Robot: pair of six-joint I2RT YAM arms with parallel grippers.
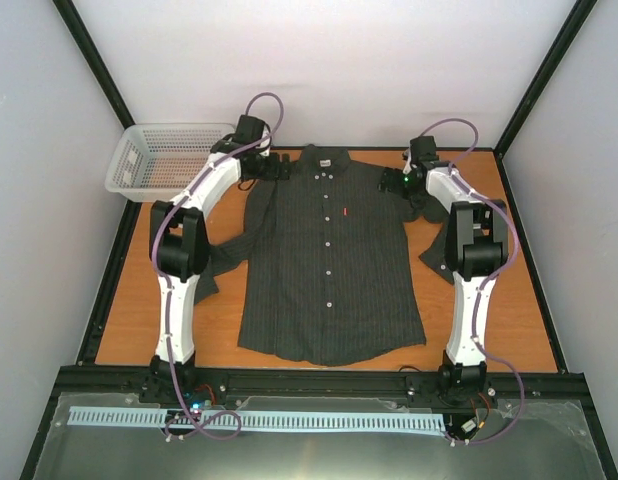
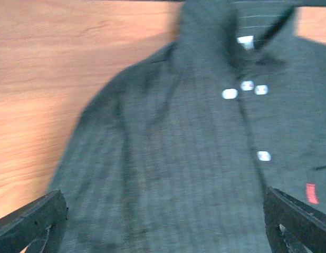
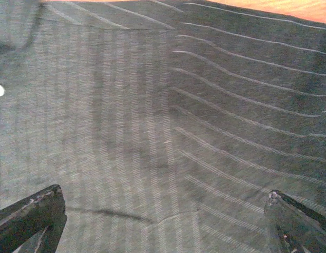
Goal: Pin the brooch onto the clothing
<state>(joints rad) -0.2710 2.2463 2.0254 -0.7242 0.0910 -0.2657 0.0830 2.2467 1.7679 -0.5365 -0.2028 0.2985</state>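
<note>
On the table (image 1: 529,310), the shirt (image 1: 329,265) is laid flat, front up, collar at the far edge, hem toward the arm bases. The left gripper (image 1: 272,166) is held over the shoulder just left of the collar, and the right gripper (image 1: 394,183) over the opposite shoulder. Both are seen spread wide with nothing gripped: in each wrist view only the finger tips show at the bottom corners (left fingers (image 2: 31,224), right fingers (image 3: 28,219)), with fabric filling the gap. Contact with the cloth cannot be judged.

Labels: a white collar label (image 1: 326,163) is seen, with print too small to read. A red tag (image 1: 344,211) is sewn just right of the button row (image 1: 329,245), and no text is legible on it.

Edges and room: bare wood is exposed on both sides of the shirt body, wider toward the near corners. The sleeves are bunched beside both arms. A white basket (image 1: 164,158) is set at the far-left corner, near the left gripper. The table is bounded by a black frame (image 1: 99,300).
</note>
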